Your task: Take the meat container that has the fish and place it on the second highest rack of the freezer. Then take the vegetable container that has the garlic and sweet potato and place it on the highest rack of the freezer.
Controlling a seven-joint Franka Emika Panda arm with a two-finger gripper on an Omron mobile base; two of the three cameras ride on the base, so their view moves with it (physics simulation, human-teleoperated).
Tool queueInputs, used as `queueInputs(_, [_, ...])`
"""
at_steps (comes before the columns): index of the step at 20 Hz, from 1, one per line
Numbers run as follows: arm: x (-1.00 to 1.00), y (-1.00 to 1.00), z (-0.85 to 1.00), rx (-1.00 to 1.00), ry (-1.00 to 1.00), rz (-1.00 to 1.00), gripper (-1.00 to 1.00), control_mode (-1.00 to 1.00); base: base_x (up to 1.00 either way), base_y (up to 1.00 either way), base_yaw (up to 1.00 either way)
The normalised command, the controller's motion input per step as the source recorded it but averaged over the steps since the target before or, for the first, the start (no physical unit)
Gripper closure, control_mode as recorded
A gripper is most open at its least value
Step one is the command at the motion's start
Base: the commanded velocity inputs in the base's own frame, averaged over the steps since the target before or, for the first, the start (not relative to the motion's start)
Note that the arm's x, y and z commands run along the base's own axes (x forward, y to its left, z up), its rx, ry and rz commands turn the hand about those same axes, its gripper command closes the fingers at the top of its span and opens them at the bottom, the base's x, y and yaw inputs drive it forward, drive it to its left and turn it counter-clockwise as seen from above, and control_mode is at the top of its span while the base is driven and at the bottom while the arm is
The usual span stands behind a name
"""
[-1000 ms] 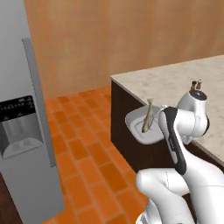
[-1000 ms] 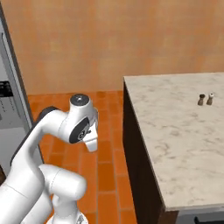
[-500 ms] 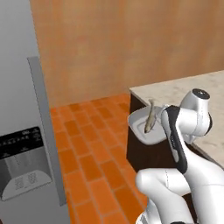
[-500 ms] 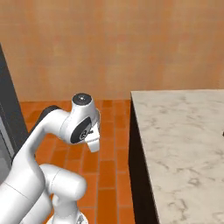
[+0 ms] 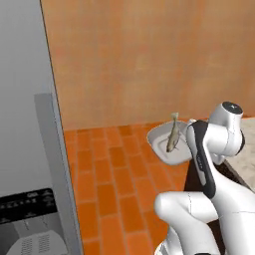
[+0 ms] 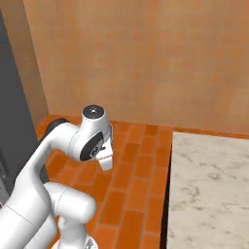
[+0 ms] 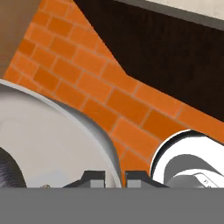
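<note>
Fish [image 5: 172, 138] lies in its white meat container [image 5: 167, 144], an olive-brown slender body that stands up a little over the shallow tray. The container is in the air above the orange brick floor [image 5: 119, 179], just in front of the white arm's [image 5: 209, 164] dark-jointed wrist, and it is well apart from the grey freezer [image 5: 30, 149] at the left of the left base view. In the hand view the gripper [image 7: 115, 177] is closed on the thin rim of the container [image 7: 65, 140]: the two dark fingertips [image 7: 94, 177] stand close together with the curved white edge between them. I think it pinches the rim because the tray is wide and flat, so its edge is the only thin part that the fingers can take.

The tray seems nearly level, maybe tilted a little; this probably keeps the fish from sliding out during the carry. The freezer door looks open from here, with a dispenser panel [image 5: 30, 224] low on its front, and no shelf inside can be seen. The marble counter [image 6: 209, 189] is at the right side, behind the carried load.

My judgement: the first half of the task is in progress, the container is taken but not yet near the second highest rack. The vegetable container is not yet handled.
</note>
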Motion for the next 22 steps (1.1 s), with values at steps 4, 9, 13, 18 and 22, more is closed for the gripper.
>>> queueInputs(4, [0.0,0.0,0.0,0.0,0.0,0.0,1.0,1.0,1.0,-0.23,0.51])
queueInputs(9, [0.0,0.0,0.0,0.0,0.0,0.0,1.0,1.0,1.0,-0.29,0.57])
queueInputs(13, [0.0,0.0,0.0,0.0,0.0,0.0,1.0,1.0,0.77,-0.1,0.72])
queueInputs(18, [0.0,0.0,0.0,0.0,0.0,0.0,1.0,1.0,0.27,0.17,0.88])
queueInputs(22, [0.0,0.0,0.0,0.0,0.0,0.0,1.0,1.0,0.14,0.11,0.91])
